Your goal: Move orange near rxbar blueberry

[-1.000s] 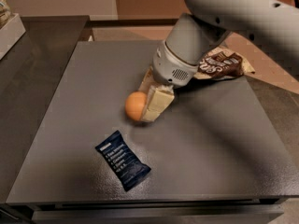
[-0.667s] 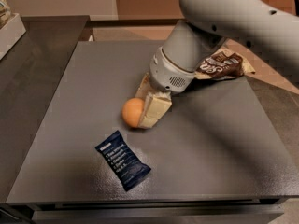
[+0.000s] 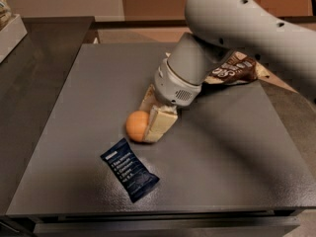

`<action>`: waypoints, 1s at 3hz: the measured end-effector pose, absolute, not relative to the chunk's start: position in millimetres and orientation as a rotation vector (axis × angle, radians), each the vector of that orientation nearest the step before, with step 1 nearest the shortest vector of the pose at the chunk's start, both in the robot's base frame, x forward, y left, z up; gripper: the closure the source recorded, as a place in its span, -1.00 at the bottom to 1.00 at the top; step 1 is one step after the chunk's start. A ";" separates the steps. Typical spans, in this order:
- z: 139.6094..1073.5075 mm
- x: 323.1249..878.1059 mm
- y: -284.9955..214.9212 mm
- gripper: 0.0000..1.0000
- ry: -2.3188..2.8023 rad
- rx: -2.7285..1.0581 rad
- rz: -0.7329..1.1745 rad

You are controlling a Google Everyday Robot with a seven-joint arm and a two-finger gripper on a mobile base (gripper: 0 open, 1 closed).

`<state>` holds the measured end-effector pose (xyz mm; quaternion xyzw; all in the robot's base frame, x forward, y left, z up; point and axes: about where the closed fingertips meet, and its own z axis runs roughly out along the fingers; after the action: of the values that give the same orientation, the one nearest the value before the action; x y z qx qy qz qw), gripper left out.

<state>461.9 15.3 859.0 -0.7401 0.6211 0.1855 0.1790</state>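
Observation:
The orange (image 3: 135, 125), small and round, is at the middle of the dark grey table (image 3: 74, 112), just above and right of the rxbar blueberry (image 3: 129, 169), a flat navy wrapper with white text lying diagonally near the front edge. My gripper (image 3: 150, 122) reaches down from the upper right. Its cream fingers (image 3: 160, 123) stand on either side of the orange and are opening to let it go. The far finger is mostly hidden behind the orange and the wrist.
A crinkled brown-and-cream snack bag (image 3: 237, 69) lies at the back right, partly behind my arm. A pale box (image 3: 10, 28) sits at the far left on a neighbouring dark counter. The table's front edge runs just below the bar.
The gripper with the orange has moved toward the front left, closer to the blue bar. The bar and the snack bag have not moved.

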 end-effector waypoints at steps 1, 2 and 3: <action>852.0 461.7 17.2 -0.28 1.755 -2.098 0.525; 852.9 460.8 18.1 -0.77 1.753 -2.101 0.522; 853.6 459.9 18.9 -1.00 1.751 -2.103 0.520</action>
<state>459.9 18.9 853.6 -0.7430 0.6187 0.1837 0.1773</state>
